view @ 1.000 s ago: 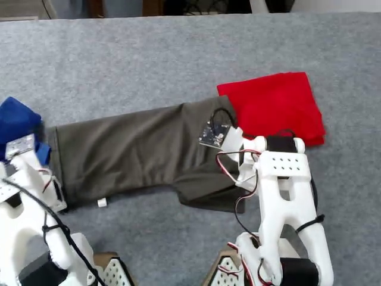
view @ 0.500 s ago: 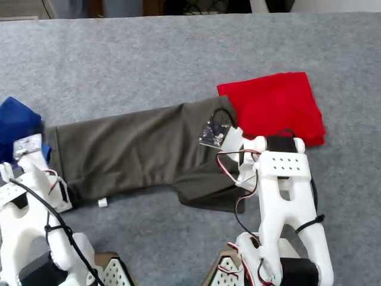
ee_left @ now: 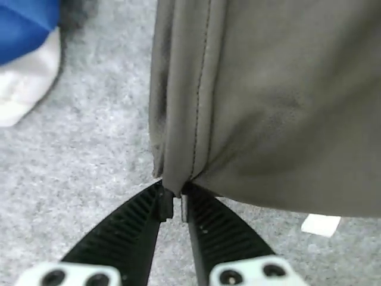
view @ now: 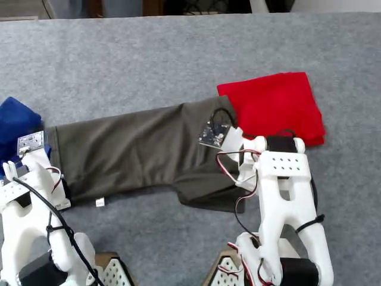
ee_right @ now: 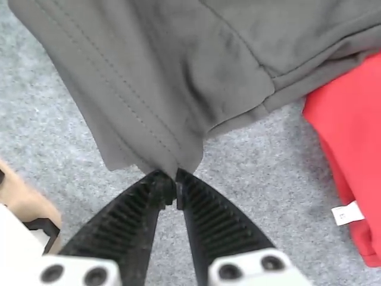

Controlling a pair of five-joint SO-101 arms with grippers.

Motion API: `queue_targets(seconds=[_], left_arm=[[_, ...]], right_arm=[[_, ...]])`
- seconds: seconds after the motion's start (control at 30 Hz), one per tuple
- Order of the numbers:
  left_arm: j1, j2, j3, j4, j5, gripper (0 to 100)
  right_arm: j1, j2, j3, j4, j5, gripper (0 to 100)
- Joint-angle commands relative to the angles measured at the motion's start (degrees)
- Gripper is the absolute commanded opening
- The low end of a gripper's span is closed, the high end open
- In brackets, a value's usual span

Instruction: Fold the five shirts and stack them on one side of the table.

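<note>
An olive-grey shirt lies stretched across the middle of the grey table, folded lengthwise. My left gripper is shut on its hem corner at the shirt's left end. My right gripper is shut on the shirt's corner at the right end, under the arm. A folded red shirt lies at the right, its edge beside the olive one. A blue shirt sits bunched at the left edge, with blue cloth near the left gripper.
A white tag hangs at the olive shirt's near edge. The arm bases stand at the table's near edge. Bare grey felt spreads behind the shirts.
The left gripper has lowered slightly and closed on the olive shirt's hem corner. The right arm has stayed still.
</note>
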Motion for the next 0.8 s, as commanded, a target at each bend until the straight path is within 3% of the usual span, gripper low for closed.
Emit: queue_targets(seconds=[0.0, 0.4, 0.53, 0.77], left_arm=[[2.42, -0.88, -2.07, 0.53, 0.53, 3], [5.05, -0.88, -29.67, 23.65, 0.62, 3], [5.05, -0.79, -38.29, 26.11, 0.79, 3], [5.85, -0.53, -60.26, 29.27, 10.99, 3]], right_arm=[[-0.79, -0.92, -2.95, -0.26, -0.79, 1.1], [-2.11, -1.27, -16.40, 7.03, -6.51, 1.1], [-4.04, -1.27, -25.71, 8.97, -12.22, 1.1], [-4.13, -0.92, -48.66, 5.54, -23.38, 1.1]])
